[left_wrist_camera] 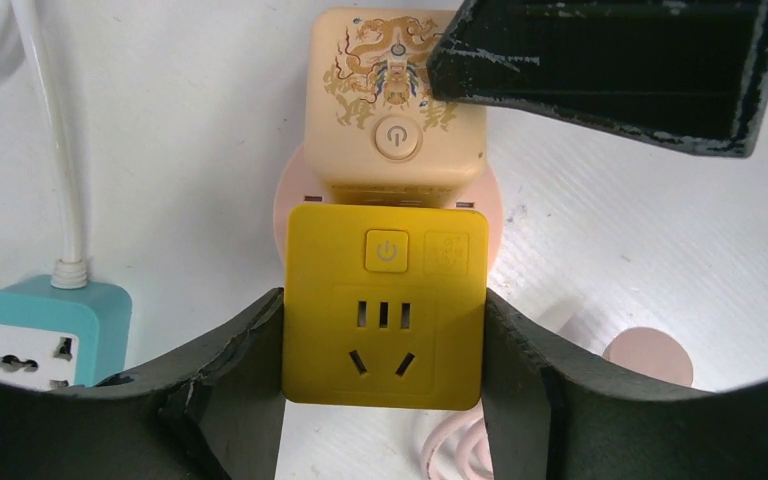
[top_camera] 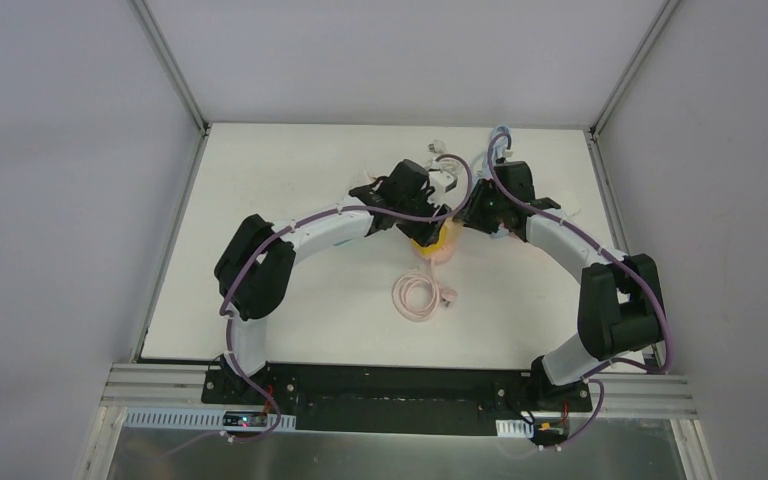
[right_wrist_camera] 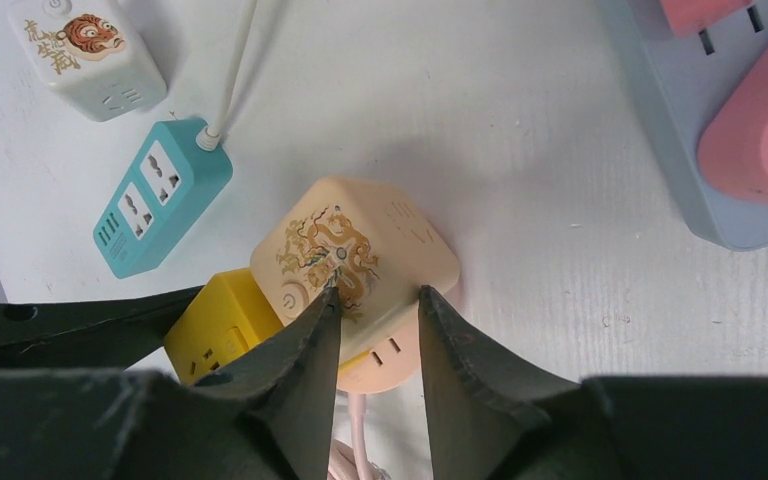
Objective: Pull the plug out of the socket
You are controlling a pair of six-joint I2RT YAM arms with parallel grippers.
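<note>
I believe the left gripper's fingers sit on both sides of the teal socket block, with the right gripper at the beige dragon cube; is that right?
Not quite: the left wrist view shows the left gripper's fingers on both sides of the yellow socket cube; the teal socket block lies apart. The rest stands.

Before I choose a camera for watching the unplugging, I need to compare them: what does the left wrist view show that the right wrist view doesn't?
Only left wrist: the yellow cube with its socket face head-on, the left pincer against both its sides, and a pink disc. Only right wrist: a tiger-print cube and a grey strip carrying pink plugs. Both: the yellow cube, the dragon-print cube and the teal strip.
</note>
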